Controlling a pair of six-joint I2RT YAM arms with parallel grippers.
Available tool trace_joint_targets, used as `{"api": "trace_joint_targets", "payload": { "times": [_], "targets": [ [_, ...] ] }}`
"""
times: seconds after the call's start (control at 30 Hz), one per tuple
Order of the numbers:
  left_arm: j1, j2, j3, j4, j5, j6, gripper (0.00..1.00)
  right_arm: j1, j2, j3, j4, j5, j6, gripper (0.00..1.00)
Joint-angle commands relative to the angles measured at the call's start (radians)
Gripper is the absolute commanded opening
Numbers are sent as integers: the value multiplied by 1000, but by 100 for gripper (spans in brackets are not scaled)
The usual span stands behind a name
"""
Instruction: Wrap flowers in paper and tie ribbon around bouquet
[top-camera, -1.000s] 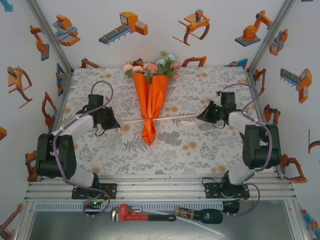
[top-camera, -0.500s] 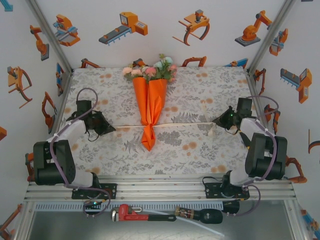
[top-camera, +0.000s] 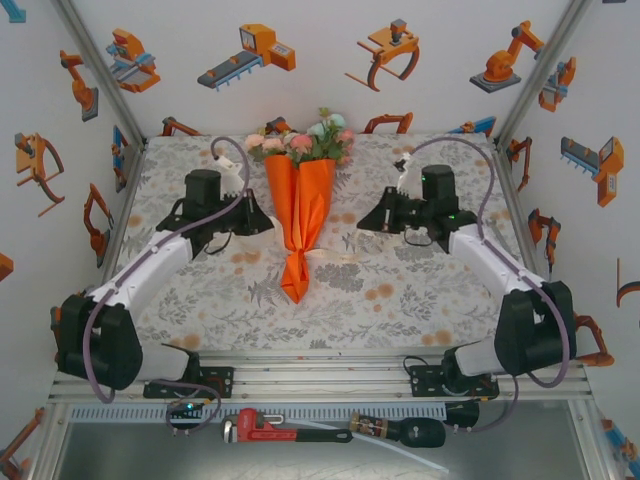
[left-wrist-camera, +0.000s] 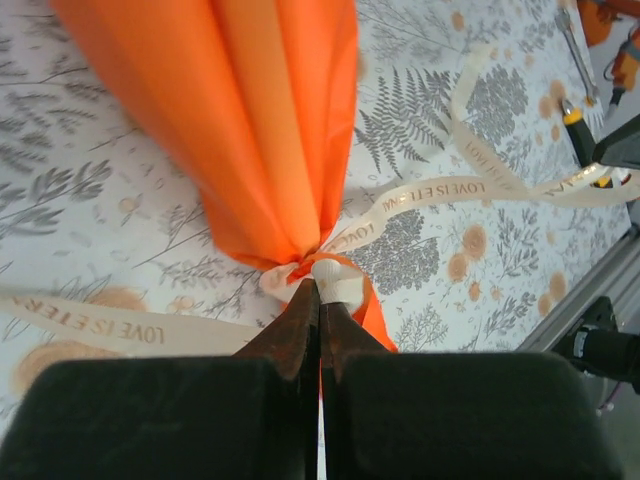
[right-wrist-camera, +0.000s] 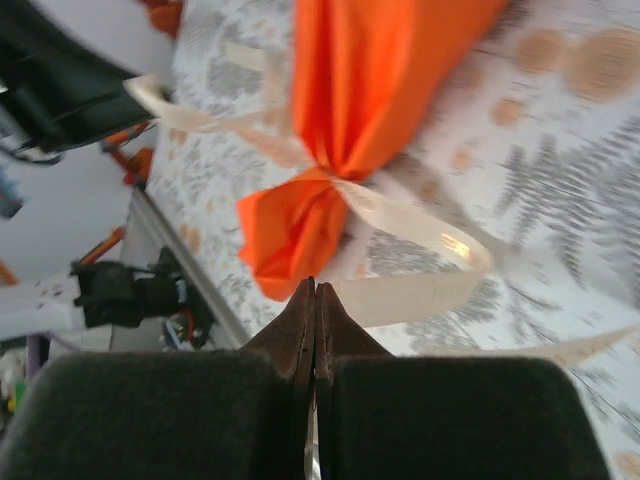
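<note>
the bouquet (top-camera: 305, 205) lies flat in the middle of the table (top-camera: 400, 290), flowers (top-camera: 300, 142) up at the far edge by the back wall and the pointy end of the orange paper (left-wrist-camera: 260, 120) aimed at the near side. the ribbon (left-wrist-camera: 430, 193) is cinched round the narrow neck of the cone, with the paper flaring out again below it, and cream tails with gold lettering trail off over the floral cloth on both sides. the left gripper (left-wrist-camera: 320, 290) sits just beside the cone on its left, fingers pressed together, tips right at the little knot in the wrist view; can't tell if any ribbon is actually caught between them. the right gripper (right-wrist-camera: 313, 290) is on the other side, near the cone but apart from it, fingers also squeezed tight with ribbon between them, pointing at the crumpled orange tail end with a loop of ribbon (right-wrist-camera: 415, 222) beyond it. down front on the lower shelf there's a red wrench (top-camera: 270, 428).
</note>
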Motion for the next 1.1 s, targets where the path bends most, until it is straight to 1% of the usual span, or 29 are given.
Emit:
{"api": "trace_joint_targets", "payload": {
  "times": [0.0,0.07,0.13,0.17,0.23,0.27,0.3,0.37,0.4,0.5,0.57,0.7,0.87,1.07],
  "targets": [
    [-35,53,51,20,4,37,5,103,62,133,135,-102,45,0],
    [-45,64,61,20,-9,42,5,152,108,181,186,-112,51,0],
    [-46,62,69,-22,-62,56,5,161,158,210,172,-76,39,0],
    [-46,59,74,-52,-91,72,5,160,174,223,129,-47,13,0],
    [-46,40,79,-118,-160,104,5,159,190,263,-29,54,-74,0],
    [-44,27,75,-135,-183,114,5,159,194,278,-78,81,-104,0],
    [-45,10,66,-143,-200,125,5,159,196,290,-115,88,-125,0],
    [-43,-19,44,-136,-216,139,5,161,191,290,-128,83,-137,0],
    [-43,-34,28,-119,-215,144,5,166,188,286,-126,78,-145,0],
    [-44,-43,-9,-55,-159,138,6,186,194,286,-138,85,-170,0],
    [-45,-32,-13,-31,-132,123,6,195,204,298,-147,102,-169,0],
    [-46,-9,-7,-8,-122,109,7,208,220,328,-147,127,-168,0],
    [-46,-16,-21,58,-50,89,7,221,249,341,-141,133,-170,0],
    [-60,-64,-32,117,-58,127,11,223,267,352,-159,161,-168,0]
  ]
}}
